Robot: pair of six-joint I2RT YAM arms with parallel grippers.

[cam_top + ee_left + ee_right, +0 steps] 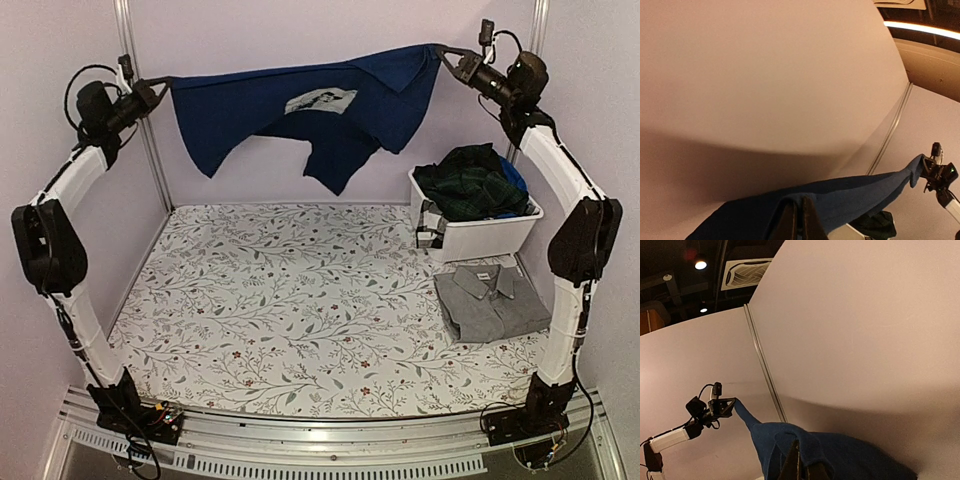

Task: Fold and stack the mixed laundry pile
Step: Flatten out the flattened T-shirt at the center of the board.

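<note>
— Top external, left to right: what holds the navy garment (250, 125)?
— Left end effector (163, 84) clenched on its corner at ten o'clock, right end effector (441, 51) clenched at one o'clock; it hangs above the worktop (250, 300).
— Handling?
— Probably light, limp, sagging; grip hems or shoulders. Grey garment (490, 300) lies folded at four o'clock.

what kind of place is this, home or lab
Probably a robotics lab cell, not a home: the left arm and right arm are bolted to a metal rail, plain wall panels on metal posts box in the table, and the right wrist view shows a dark ceiling with a vent.
</note>
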